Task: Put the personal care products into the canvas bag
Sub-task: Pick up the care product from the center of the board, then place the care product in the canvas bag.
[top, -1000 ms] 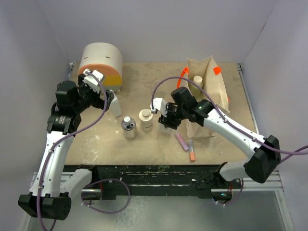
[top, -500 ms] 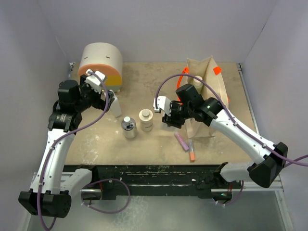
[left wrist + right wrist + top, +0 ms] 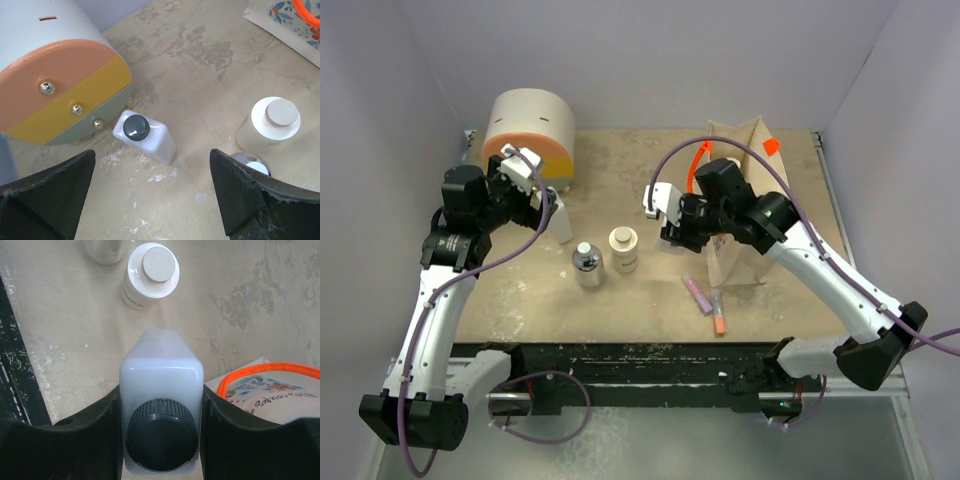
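With our right gripper (image 3: 672, 222) clamped on the white black-capped bottle (image 3: 161, 385), aloft just beside the canvas bag (image 3: 772, 180), we risk snagging its orange handle (image 3: 701, 150) and tipping it; our left gripper (image 3: 150, 175) hangs wide open.

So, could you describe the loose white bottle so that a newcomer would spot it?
Find the round drawer box at the far left. Right beside its front sits the white bottle. Unlike the cream jar nearby, it is flat-sided with a black cap.
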